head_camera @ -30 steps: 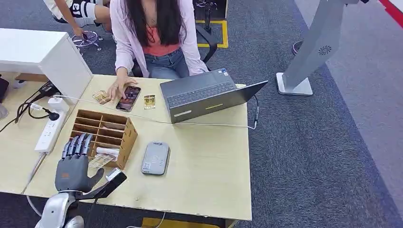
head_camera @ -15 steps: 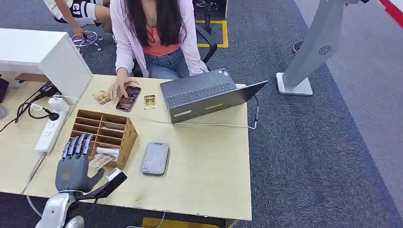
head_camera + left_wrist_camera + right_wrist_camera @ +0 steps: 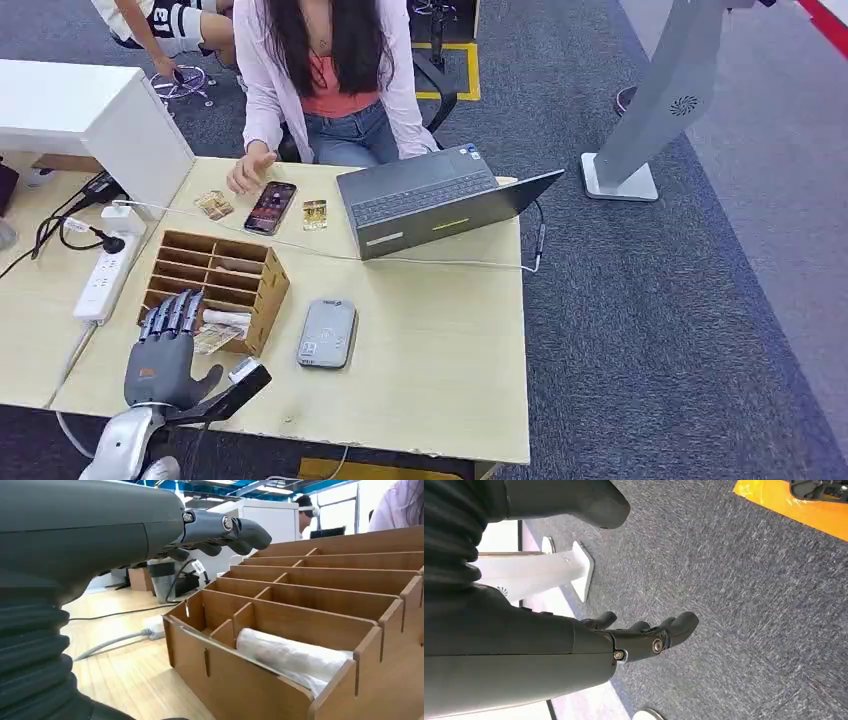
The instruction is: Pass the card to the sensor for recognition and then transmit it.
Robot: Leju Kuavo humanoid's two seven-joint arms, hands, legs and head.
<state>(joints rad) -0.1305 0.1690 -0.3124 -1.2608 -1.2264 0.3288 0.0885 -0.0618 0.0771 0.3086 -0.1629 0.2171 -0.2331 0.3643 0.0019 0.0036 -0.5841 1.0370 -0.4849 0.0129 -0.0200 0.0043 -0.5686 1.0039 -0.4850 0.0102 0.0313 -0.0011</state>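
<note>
My left hand hovers with straight, spread fingers over the near end of the wooden organizer and holds nothing. A card in clear wrap lies in the nearest compartment beside a white roll. The left wrist view has the hand above the organizer, with a plastic-wrapped item in the closest slot. The grey card sensor lies flat on the table just right of the organizer. My right hand hangs over carpet, fingers loosely apart, with nothing in it.
A person sits at the far side, a hand raised above a phone, with two small cards beside it. An open laptop sits far right, its cable crossing the table. A power strip lies to the left.
My left hand has sunk slightly. The person's hand has lifted off the phone.
</note>
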